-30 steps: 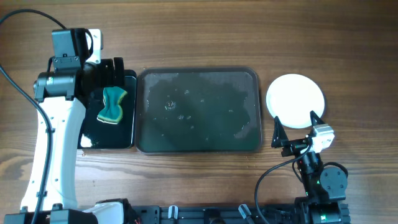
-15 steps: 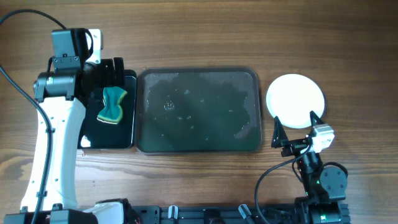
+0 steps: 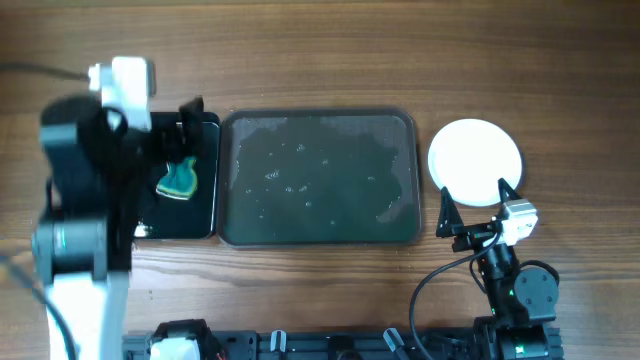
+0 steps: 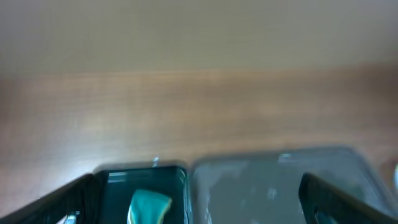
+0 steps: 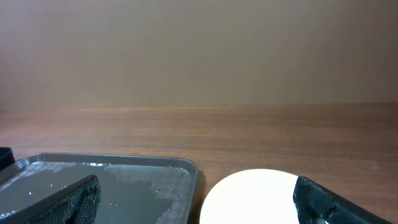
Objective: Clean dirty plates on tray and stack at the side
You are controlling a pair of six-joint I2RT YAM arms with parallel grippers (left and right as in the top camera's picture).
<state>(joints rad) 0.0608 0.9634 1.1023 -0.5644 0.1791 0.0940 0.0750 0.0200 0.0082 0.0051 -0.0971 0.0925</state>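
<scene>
The large dark tray lies mid-table, wet, with no plates on it. It also shows in the left wrist view and the right wrist view. A plain white plate, possibly a stack, lies on the table right of the tray and shows in the right wrist view. My right gripper is open and empty at the plate's near edge. My left gripper is open and empty above the small black tray, and the arm is blurred.
A smaller, deeper black tray stands left of the large tray and holds a teal-and-yellow sponge, which also shows in the left wrist view. Bare wooden table lies behind both trays.
My left arm has swung and risen and now looks blurred. The sponge stays in the small tray. The right arm and the plate have not moved.
</scene>
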